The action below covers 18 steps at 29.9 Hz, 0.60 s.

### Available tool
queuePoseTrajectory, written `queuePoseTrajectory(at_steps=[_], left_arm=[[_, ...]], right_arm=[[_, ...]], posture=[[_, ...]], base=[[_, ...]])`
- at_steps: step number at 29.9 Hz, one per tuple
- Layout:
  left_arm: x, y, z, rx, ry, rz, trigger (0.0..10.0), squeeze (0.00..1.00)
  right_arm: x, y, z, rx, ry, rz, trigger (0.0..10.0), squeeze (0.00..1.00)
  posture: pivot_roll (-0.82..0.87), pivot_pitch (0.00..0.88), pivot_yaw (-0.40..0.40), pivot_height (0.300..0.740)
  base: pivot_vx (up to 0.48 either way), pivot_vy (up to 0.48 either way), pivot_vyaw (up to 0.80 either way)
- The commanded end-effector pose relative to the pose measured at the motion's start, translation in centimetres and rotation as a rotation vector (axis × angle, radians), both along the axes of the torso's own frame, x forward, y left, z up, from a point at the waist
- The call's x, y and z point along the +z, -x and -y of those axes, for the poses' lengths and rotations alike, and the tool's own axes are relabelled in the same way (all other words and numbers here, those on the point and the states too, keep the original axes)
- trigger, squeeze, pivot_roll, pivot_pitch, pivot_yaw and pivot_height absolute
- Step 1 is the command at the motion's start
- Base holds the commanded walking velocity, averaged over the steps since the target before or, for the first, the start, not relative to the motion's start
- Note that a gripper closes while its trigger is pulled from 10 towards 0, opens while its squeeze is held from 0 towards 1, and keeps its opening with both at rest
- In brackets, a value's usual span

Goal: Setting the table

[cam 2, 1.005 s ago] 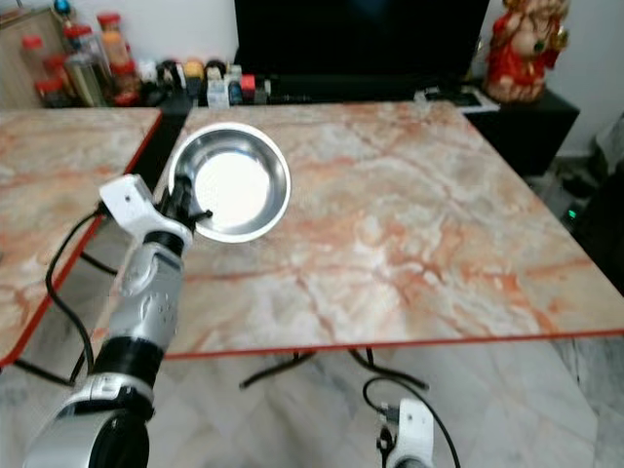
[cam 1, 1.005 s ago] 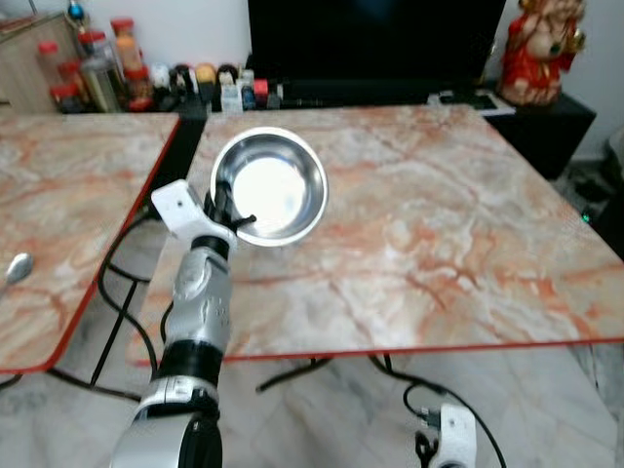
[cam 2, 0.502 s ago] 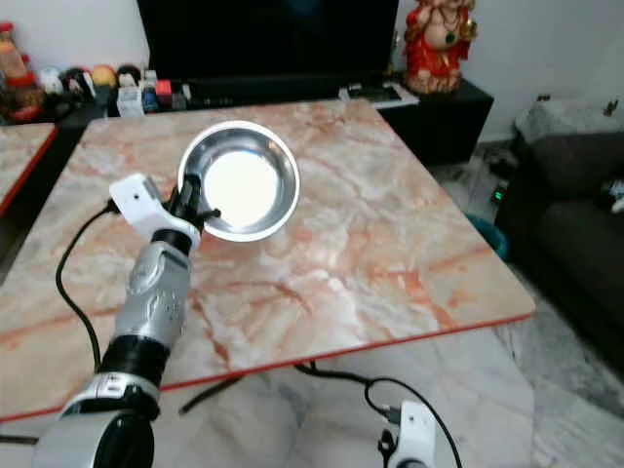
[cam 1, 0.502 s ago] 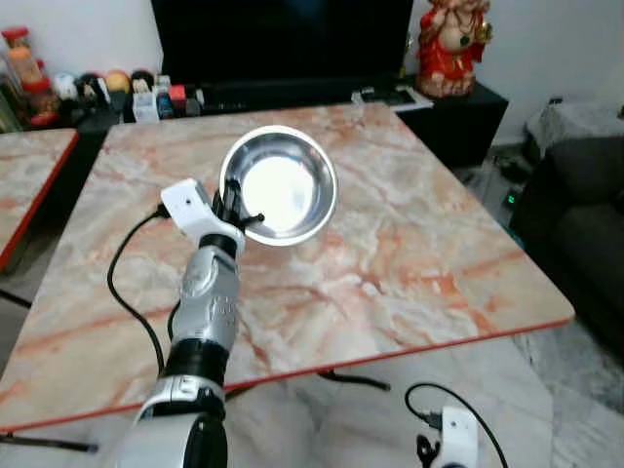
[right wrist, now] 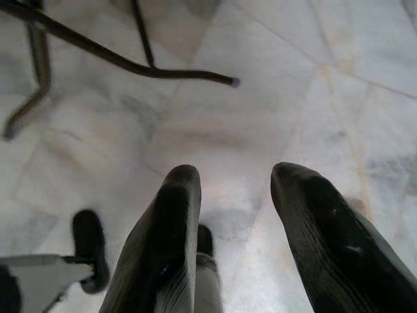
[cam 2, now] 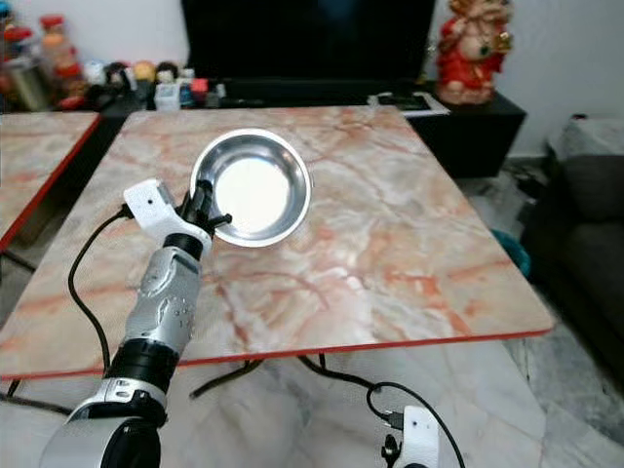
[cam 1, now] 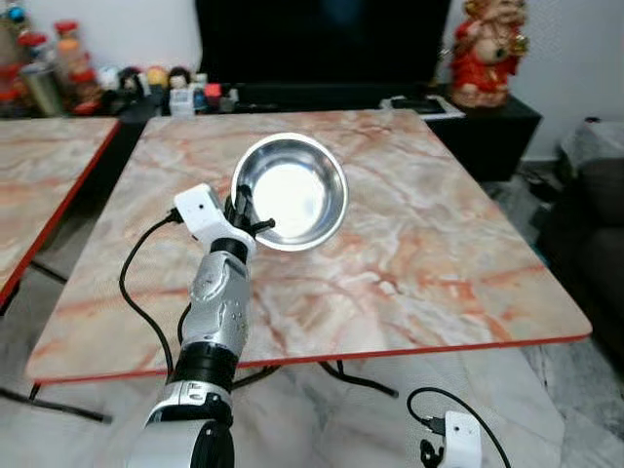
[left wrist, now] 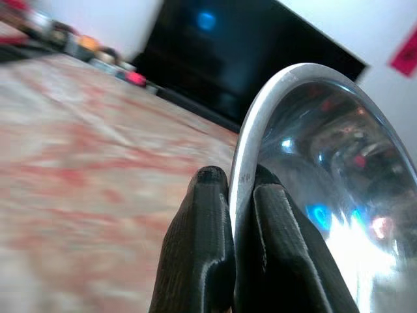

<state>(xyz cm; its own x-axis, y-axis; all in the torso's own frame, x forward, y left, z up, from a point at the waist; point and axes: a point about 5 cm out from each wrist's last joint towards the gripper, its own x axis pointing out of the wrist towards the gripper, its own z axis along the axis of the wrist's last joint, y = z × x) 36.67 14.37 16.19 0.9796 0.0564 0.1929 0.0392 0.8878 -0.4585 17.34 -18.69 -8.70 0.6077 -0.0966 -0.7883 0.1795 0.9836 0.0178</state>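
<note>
Living room setup, with a big dark TV (cam 1: 322,39) along the back wall, a red figurine (cam 1: 485,54) at the upper right of the frame and a row of jars and little bottles (cam 1: 58,68) at the upper left; in the middle sits a marble-look tabletop (cam 1: 429,234) with a red edge, and a second one (cam 1: 39,185) pokes in from the left side.

Left tool (left wrist: 233,195) has its two black fingers pressed together on the rim of a shiny steel bowl (cam 1: 292,190), pinching it; the bowl looks to be held up over the upper-left part of the middle tabletop, tipped so its open side faces the camera. Right tool (right wrist: 234,195) hangs well above the floor with its fingers spread and nothing between them.

Progress-wise I'd say this is early; the bowl is picked up and brought over the tabletop but not set down yet, and I can't see any other dishes laid out there; so putting it down and everything after that is left to do.

Hard to tell stuff: whether the bowl's bottom is touching the surface or clear of it; the wrist shot is blurry on the tabletop side; the right arm is cut off at the bottom of the frame, just a white bit (cam 1: 458,444) with a cable shows.
</note>
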Motion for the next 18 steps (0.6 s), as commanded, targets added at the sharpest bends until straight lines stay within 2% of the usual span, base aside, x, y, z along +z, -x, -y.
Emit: queuePoseTrajectory(at_steps=[1, 10, 18], left_arm=[[0.97, -0.2, 1.15, -0.031, 0.003, 0.031, 10.0, 0.0], [1.03, -0.23, 1.31, -0.039, 0.001, 0.031, 10.0, 0.0], [0.56, -0.38, 0.7, -0.011, -0.002, -0.011, 10.0, 0.0]], right_arm=[[0.11, -0.02, 0.58, -0.017, 0.007, 0.009, 10.0, 0.0], [0.04, 0.09, 0.52, -0.001, 0.015, 0.001, 10.0, 0.0], [0.0, 0.15, 0.48, -0.005, 0.01, -0.001, 10.0, 0.0]], posture=[[0.04, 0.0, -0.026, 0.736], [0.04, 0.0, -0.025, 0.736], [0.04, 0.0, -0.025, 0.736]], base=[[0.0, -0.472, 0.0], [0.0, -0.468, 0.0], [0.0, 0.0, 0.0]])
